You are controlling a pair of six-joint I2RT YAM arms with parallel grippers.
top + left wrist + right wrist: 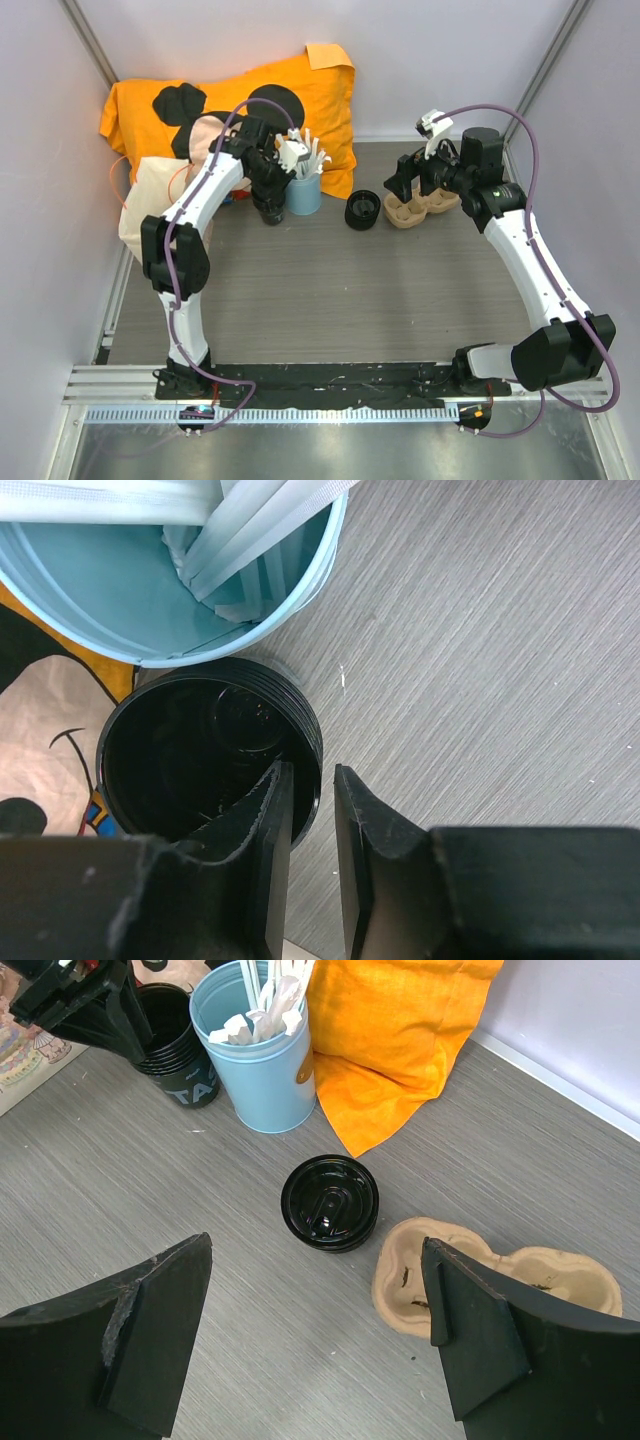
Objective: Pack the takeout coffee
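Left jaws astride the rim of the dark, ridged takeout coffee cup (pixel 190 750) beside the pale blue cup (pixel 100 590); grip we cannot confirm. Right jaws wide open.

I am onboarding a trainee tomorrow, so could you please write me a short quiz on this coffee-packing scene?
1. True or false: the right gripper is shut on the pulp cup carrier.
2. What stands in the blue cup? A) white sticks B) metal spoons C) nothing
3. How do the fingers of the left gripper sit at the black cup?
Key: 1. False, its jaws are wide open. 2. A. 3. One finger is inside the rim, the other outside.
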